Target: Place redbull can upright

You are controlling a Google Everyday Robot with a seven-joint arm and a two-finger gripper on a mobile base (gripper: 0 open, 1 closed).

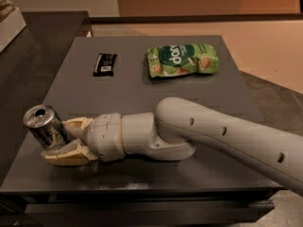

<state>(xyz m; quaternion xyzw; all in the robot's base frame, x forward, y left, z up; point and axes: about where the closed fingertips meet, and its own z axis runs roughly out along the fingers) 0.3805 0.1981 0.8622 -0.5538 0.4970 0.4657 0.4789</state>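
Note:
The redbull can (45,126) is at the table's front left corner, tilted, with its silver top and pull-tab facing up and to the left. My gripper (61,140) reaches it from the right. Its two cream fingers (78,125) close on the can's lower body, one behind it and one in front, near the table surface. The white arm (199,136) runs off to the right across the front of the table.
A green snack bag (182,59) lies at the back middle of the dark grey table (142,93). A small flat black wrapper (104,64) lies at the back left. The table's left edge (28,112) and front edge are right by the can.

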